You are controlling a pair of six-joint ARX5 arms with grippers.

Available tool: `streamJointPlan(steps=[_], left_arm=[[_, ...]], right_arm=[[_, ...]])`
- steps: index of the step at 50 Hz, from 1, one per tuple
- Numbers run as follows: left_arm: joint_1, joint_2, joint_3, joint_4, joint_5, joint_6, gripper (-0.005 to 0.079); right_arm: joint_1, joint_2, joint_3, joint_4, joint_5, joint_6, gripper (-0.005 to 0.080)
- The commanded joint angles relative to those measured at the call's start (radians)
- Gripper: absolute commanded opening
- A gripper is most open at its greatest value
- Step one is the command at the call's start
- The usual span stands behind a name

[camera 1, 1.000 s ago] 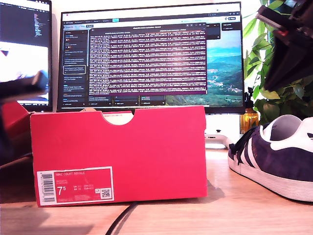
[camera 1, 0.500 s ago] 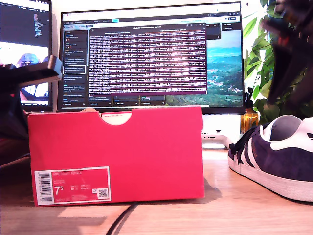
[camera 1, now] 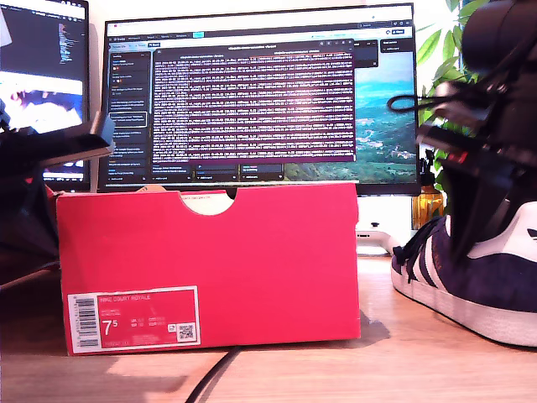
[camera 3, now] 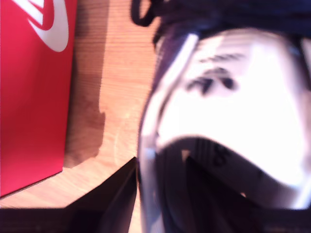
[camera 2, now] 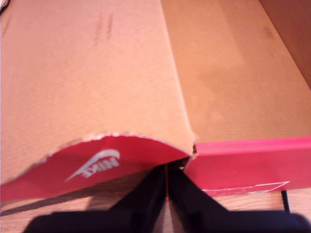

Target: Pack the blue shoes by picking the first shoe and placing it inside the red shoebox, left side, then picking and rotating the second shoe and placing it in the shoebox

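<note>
Low tabletop exterior camera facing the red shoebox (camera 1: 210, 264); both wrist cameras close above, sharing it.

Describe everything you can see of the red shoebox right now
The red shoebox is bright red cardboard, brown inside, and stands upright on the wooden table, at the exterior view's left of the blue shoe and apart from it. Its top edge has a half-round notch; a white-bordered red label reads 7.5 with a barcode. My first claw is closed on a wall at the box's edge.
</note>
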Motion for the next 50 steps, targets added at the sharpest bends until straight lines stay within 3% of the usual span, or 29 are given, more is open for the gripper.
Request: streamJointPlan(steps=[1, 4, 5, 13, 32, 38, 50], left_arm=[[0.001, 0.005, -0.017, 0.003, 0.001, 0.005, -0.002], [0.001, 0.005, -0.017, 0.0, 0.001, 0.005, -0.002], [0.001, 0.005, -0.017, -0.001, 0.001, 0.005, -0.002], [0.001, 0.005, -0.017, -0.005, 0.0, 0.005, -0.002], [0.001, 0.005, -0.017, -0.026, 0.0, 0.005, -0.002], [0.001, 0.005, -0.017, -0.026, 0.0, 0.004, -0.002], [0.001, 0.005, -0.017, -0.026, 0.0, 0.005, -0.002]], right_arm=[[0.005, 0.032, 0.001, 0.012, -0.002, -0.003, 0.0124], [0.005, 0.032, 0.001, 0.037, -0.002, -0.003, -0.0008], [0.005, 0.032, 0.001, 0.05, -0.002, -0.004, -0.0015], [0.005, 0.031, 0.056, 0.05, -0.005, -0.001, -0.0013], [0.09, 0.03, 0.455, -0.178, -0.031, 0.039, -0.0013], [0.141, 0.03, 0.513, -0.162, -0.08, 0.105, -0.0013], [0.266, 0.044, 0.523, 0.014, -0.085, 0.242, -0.0013]])
